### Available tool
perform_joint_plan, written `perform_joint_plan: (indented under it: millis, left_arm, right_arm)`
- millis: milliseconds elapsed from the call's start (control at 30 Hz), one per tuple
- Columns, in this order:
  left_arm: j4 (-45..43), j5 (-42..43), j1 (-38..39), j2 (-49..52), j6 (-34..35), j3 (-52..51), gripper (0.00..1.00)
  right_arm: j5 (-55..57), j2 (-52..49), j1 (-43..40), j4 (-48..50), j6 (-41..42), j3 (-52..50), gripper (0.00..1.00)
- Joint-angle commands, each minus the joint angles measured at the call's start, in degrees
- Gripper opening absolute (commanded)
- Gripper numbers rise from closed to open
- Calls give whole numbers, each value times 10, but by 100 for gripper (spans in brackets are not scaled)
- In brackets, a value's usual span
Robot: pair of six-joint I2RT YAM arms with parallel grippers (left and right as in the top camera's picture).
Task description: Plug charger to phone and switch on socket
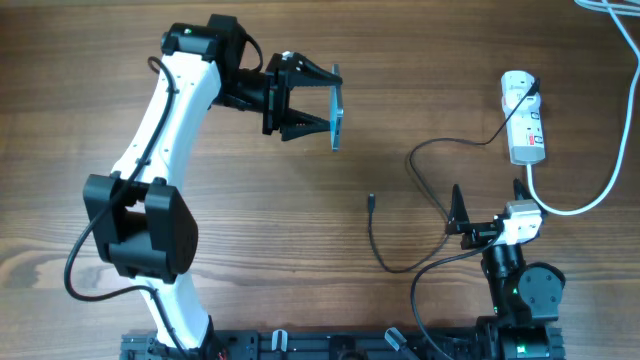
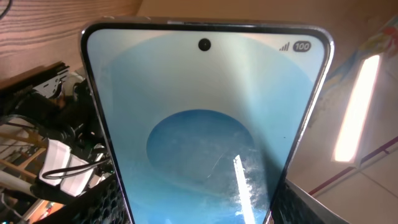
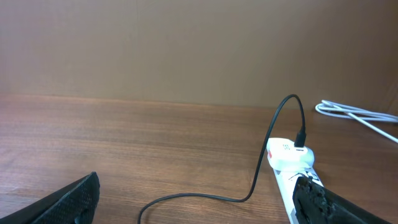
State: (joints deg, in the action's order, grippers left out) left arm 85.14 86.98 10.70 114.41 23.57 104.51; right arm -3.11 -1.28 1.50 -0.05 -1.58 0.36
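Left gripper [image 1: 328, 108] is closed on the phone [image 1: 337, 125], which is held on edge over the upper middle of the table [image 1: 250, 230], so that from overhead only a thin pale strip is seen. Its screen is shown by the left wrist camera alone: lit, pale blue with a darker blue disc, a camera hole and a "100" mark at the top. The phone's lower end is cut off by the frame there, and the dark ribbed fingers [image 2: 109, 202] are glimpsed only at the bottom corners.

Right gripper [image 1: 458, 222] is held open at the lower right, well apart from the phone; in its own view only the two finger ends are caught.

The charger [image 1: 432, 145] is run from the socket [image 1: 523, 120] in loops across the table, and its plug tip [image 1: 371, 200] lies free between the two arms, seen only from overhead. In the right wrist view the socket is partly hidden behind one finger, and its switch cannot be made out. A thick white cord [image 1: 600, 195] is led off toward the right edge.
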Motion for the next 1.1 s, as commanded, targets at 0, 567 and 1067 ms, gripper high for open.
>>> perform_joint_plan:
  millis: [0, 567, 1067]
  left_arm:
    - [2, 34, -12, -20, -11, 1, 68]
    - [63, 34, -46, -21, -9, 1, 65]
    - [88, 34, -45, -43, -9, 2, 64]
  right_arm:
    - [5, 3, -2, 1, 1, -1, 100]
    - [5, 3, -2, 1, 1, -1, 100]
    - [5, 3, -2, 1, 1, -1, 100]
